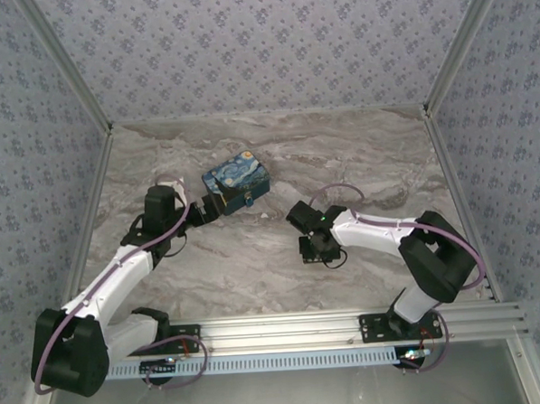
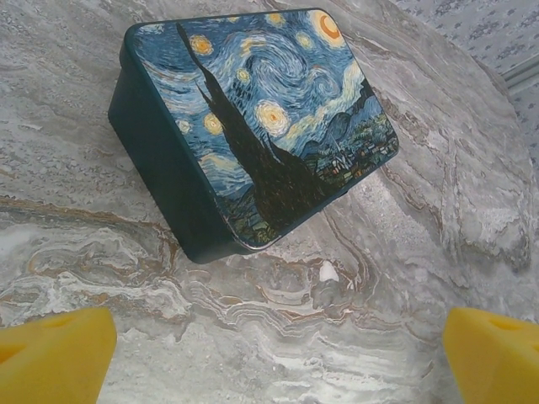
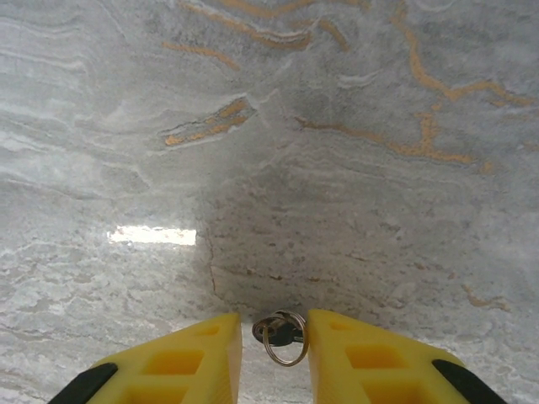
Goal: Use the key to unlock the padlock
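A small dark key on a metal ring (image 3: pixel 280 335) lies on the marble between the yellow fingers of my right gripper (image 3: pixel 274 341). The right finger touches the ring, and a thin gap shows on the left side. Seen from above, that gripper (image 1: pixel 320 248) points down at the table centre. My left gripper (image 1: pixel 212 206) stands wide open just short of a Starry Night tin box (image 1: pixel 236 182). Its yellow fingertips (image 2: pixel 52 353) sit at the bottom corners, with nothing between them. The box (image 2: pixel 253 118) is closed. The padlock is visible on the front of the box.
Patterned walls close in the marble table (image 1: pixel 283 274) at the left, right and back. An aluminium rail (image 1: pixel 286 332) runs along the near edge by the arm bases. Bare marble lies between the two grippers.
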Controlling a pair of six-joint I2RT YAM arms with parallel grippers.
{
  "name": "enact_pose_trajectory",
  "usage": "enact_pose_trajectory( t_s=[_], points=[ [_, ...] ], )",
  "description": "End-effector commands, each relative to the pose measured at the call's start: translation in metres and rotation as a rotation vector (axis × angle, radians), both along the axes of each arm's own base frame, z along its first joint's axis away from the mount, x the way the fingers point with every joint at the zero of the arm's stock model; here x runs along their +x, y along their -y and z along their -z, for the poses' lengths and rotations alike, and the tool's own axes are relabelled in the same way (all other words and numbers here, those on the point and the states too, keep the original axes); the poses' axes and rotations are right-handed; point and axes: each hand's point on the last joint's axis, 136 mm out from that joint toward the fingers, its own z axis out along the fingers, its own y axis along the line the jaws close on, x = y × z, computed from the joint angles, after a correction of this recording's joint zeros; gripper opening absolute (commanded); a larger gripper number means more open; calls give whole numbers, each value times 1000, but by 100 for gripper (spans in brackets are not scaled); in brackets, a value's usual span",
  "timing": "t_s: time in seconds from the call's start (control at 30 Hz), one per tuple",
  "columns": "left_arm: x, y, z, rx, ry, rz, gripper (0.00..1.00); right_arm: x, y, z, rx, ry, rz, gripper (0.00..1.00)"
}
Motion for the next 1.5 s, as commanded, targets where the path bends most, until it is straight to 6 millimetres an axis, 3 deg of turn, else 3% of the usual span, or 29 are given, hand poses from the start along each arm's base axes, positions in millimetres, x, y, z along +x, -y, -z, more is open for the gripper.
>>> enact_pose_trajectory(
  t_s=[0.0, 0.5, 0.73, 0.83, 1.0, 1.27, 1.47],
  points=[
    [4, 3, -14, 6, 27, 12, 99, -4, 1, 6, -7, -31, 12, 27],
    [2, 3, -16, 10, 34, 17, 99, -8, 1, 11, 6, -49, 25, 12],
    [-2, 11, -32, 1, 114, 74, 99, 5, -8, -8, 93, 13, 39, 0],
    [-5, 20, -45, 2, 183, 119, 99, 18, -17, -28, 213, 64, 102, 0],
    [-12, 43, -74, -3, 330, 229, 99, 48, -27, -81, 486, 181, 253, 0],
    [-28, 87, -114, 14, 585, 404, 99, 86, -18, -174, 846, 335, 452, 0],
    [-41, 125, -132, 88, 757, 534, 93, 102, -17, -233, 1095, 391, 536, 0]
  ],
)
